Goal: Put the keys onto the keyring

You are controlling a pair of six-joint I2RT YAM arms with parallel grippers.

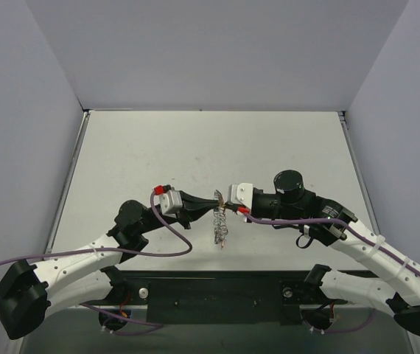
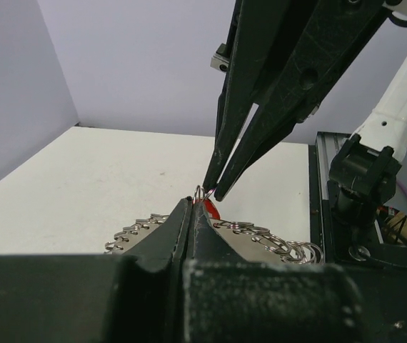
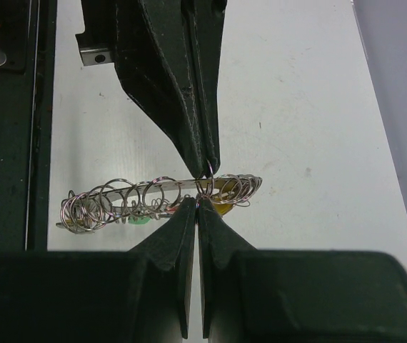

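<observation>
The keyring (image 1: 221, 225) is a silvery coiled loop that hangs between my two grippers well above the table. It also shows in the right wrist view (image 3: 128, 196) and in the left wrist view (image 2: 282, 243). My left gripper (image 1: 211, 200) is shut, its tips (image 2: 193, 204) pinching one coil of the ring. My right gripper (image 1: 225, 199) is shut on the same coil from the other side (image 3: 198, 204). A red key head (image 2: 209, 210) sits right at the left tips. A yellow key head (image 3: 223, 208) and a green one (image 3: 139, 219) hang among the coils.
The white table (image 1: 210, 147) is walled on three sides by grey panels. A black rail (image 1: 217, 291) with the arm bases runs along the near edge. The right arm's purple cable (image 1: 284, 223) loops close to the ring.
</observation>
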